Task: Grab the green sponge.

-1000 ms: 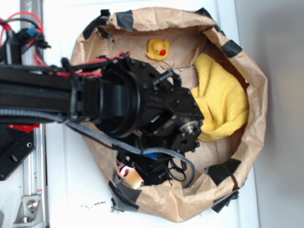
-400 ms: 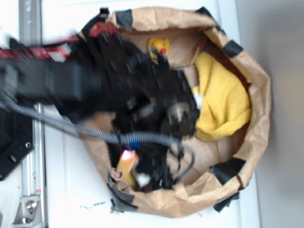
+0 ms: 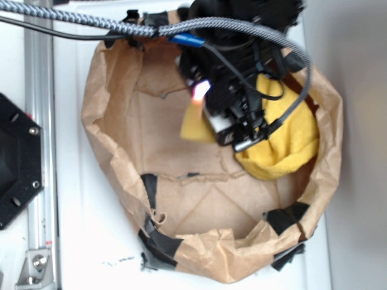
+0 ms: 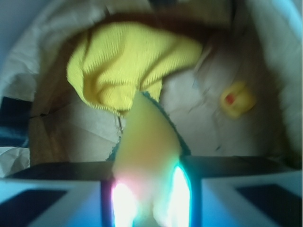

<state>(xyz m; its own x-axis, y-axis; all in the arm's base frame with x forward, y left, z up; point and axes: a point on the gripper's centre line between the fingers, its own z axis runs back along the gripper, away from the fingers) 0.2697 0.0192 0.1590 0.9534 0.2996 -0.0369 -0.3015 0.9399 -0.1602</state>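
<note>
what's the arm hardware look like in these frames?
Black arm, blocky black housings. A grey-and-black braided cable runs along it, with a blue connector and thin black wires looping beside the gripper. A pink-white light glows at the fingers.

We see a white worktop (image 3: pixel 78 241) carrying a crumpled brown paper bag (image 3: pixel 121 151), patched with black tape; a metal rail (image 3: pixel 39 181) runs along its left side

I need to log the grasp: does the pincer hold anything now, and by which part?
Yes: the pincer is shut on the green sponge, gripping its near end; the far tip sticks out free.
</note>
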